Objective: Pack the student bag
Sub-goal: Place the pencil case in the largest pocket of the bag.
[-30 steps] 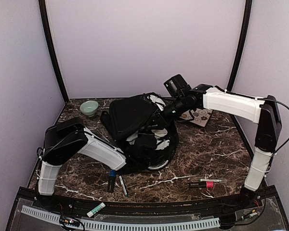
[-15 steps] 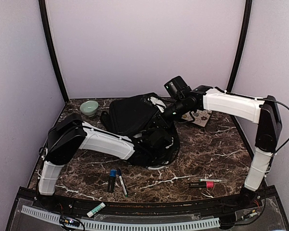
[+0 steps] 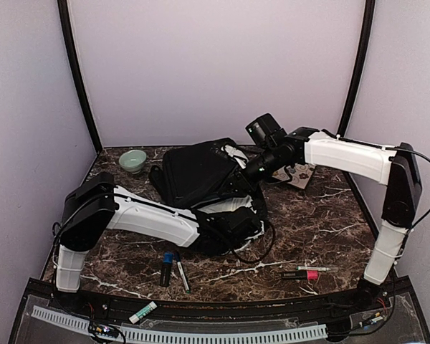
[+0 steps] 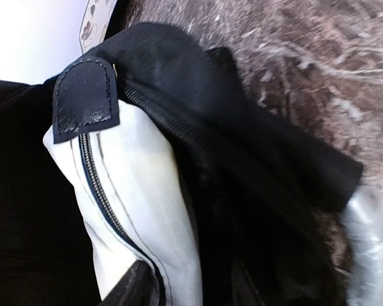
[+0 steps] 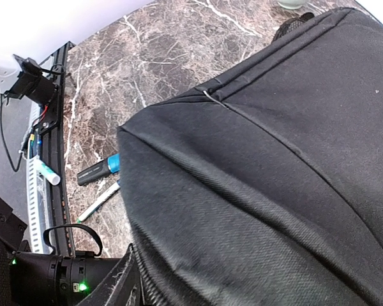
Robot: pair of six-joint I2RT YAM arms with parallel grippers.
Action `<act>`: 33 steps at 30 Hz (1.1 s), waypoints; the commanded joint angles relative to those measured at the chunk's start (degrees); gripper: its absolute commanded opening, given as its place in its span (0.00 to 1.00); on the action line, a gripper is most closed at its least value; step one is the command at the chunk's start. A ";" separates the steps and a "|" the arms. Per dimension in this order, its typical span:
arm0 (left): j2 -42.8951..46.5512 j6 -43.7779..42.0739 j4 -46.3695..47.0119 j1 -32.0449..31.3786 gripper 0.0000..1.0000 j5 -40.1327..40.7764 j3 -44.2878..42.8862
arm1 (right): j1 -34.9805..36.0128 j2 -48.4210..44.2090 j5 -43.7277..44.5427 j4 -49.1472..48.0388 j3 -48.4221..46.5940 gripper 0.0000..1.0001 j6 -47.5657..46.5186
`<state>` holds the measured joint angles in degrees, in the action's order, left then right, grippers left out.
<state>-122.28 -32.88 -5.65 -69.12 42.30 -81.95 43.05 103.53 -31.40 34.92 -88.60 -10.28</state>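
The student bag (image 3: pixel 195 174) is a large black backpack lying mid-table. My right gripper (image 3: pixel 253 170) is part open around its upper back edge and holds the flap raised. In the right wrist view black fabric (image 5: pixel 262 191) fills the jaws, and only one finger (image 5: pixel 123 280) shows. My left gripper (image 3: pixel 238 219) is pushed into the bag's front opening. In the left wrist view its fingers (image 4: pixel 131 288) stand apart around the edge of a white zipped pouch (image 4: pixel 137 185) with a black tab, lying against the bag's black lining (image 4: pixel 242 166).
A green bowl (image 3: pixel 132 160) sits back left and a patterned card (image 3: pixel 299 175) back right. In front of the bag lie a blue-capped marker (image 3: pixel 166 267) and a white pen (image 3: pixel 182 276). A glue stick (image 3: pixel 143 312) rests on the front rail. A pink highlighter (image 3: pixel 302 274) lies front right.
My left arm has pushed right and deeper into the bag's front opening, and its jaws have come apart. The bag's lower part shifted with it. The right arm has barely moved.
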 commanded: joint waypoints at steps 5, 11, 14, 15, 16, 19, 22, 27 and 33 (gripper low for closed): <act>9.23 7.18 -9.04 -1.89 0.54 -6.39 1.94 | -0.84 -3.82 -2.59 0.35 -0.05 0.50 -2.51; 18.62 11.19 -10.72 -2.61 0.62 -22.80 6.37 | -1.38 -2.91 -3.93 0.34 0.03 0.50 -2.55; 22.22 10.44 -9.15 -2.51 0.61 -29.15 8.41 | -1.40 -2.76 -4.12 0.25 0.00 0.50 -2.63; 22.29 10.40 -9.42 -2.39 0.59 -29.91 8.20 | -1.48 -2.61 -4.13 0.17 0.05 0.50 -2.64; 21.95 10.38 -9.81 -2.23 0.56 -30.55 7.69 | -1.48 -2.58 -4.16 0.02 0.09 0.51 -2.64; 19.21 10.06 -10.85 -1.01 0.46 -29.03 5.62 | -1.48 -2.29 -4.43 0.04 0.00 0.51 -2.63; 16.07 9.02 -11.63 0.65 0.30 -28.76 4.04 | -1.47 -2.19 -4.48 0.01 -0.08 0.50 -2.64; 12.26 9.19 -7.36 5.19 0.18 -26.46 3.06 | -1.47 -2.27 -5.08 -0.03 0.09 0.50 -2.38; 6.44 7.41 -1.32 9.72 0.14 -21.30 1.63 | -1.47 -2.33 -5.20 -0.27 0.69 0.50 -2.37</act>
<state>-113.80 -24.23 -11.79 -61.45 17.26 -77.91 42.30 102.45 -35.51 37.32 -88.49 -11.90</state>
